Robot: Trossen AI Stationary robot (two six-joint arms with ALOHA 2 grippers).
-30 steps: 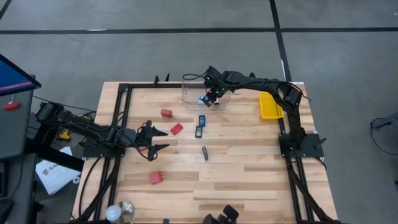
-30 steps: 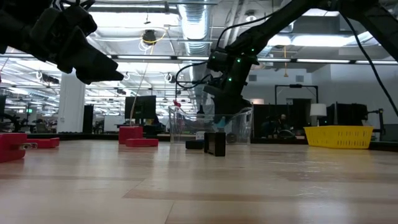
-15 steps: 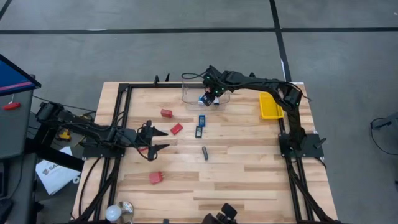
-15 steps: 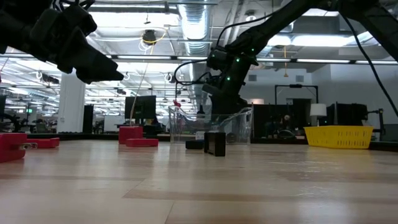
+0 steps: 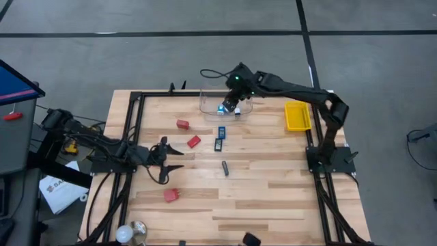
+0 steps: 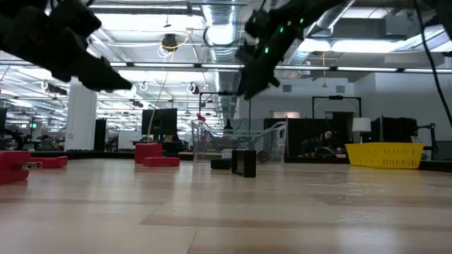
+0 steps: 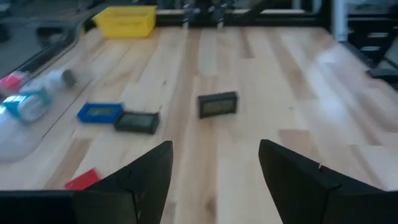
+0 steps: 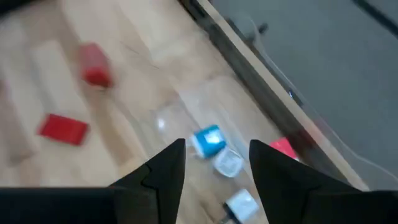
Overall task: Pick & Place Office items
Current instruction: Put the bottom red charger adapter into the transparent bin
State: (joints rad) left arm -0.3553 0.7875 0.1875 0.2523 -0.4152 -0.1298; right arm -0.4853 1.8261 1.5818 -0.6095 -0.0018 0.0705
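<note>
My right gripper [image 5: 229, 104] hangs open above the clear tub [image 5: 213, 99] at the table's far edge. Its wrist view looks down between the fingers [image 8: 217, 144] on tiny blue-and-white pieces [image 8: 209, 140] lying in the tub. My left gripper [image 5: 179, 159] is open and hovers over the table's left half, holding nothing. On the wood lie four red blocks [image 5: 182, 124] [image 5: 194, 141] [image 5: 171, 195], a blue rectangle [image 5: 222, 131], a dark rectangle [image 5: 218, 144] and a short dark stick [image 5: 224, 168].
A yellow tray [image 5: 297, 116] sits near the right arm's base. A white bulb [image 5: 124, 234] lies at the near left corner. Black frame rails [image 5: 133, 130] run along the table's left and right sides. Bare wood stretches across the near right part.
My right gripper has risen out of the clear tub and now stands well above its rim, shifted a little toward the far edge. My left gripper has drifted slightly toward the near edge. The items on the table have stayed in place.
</note>
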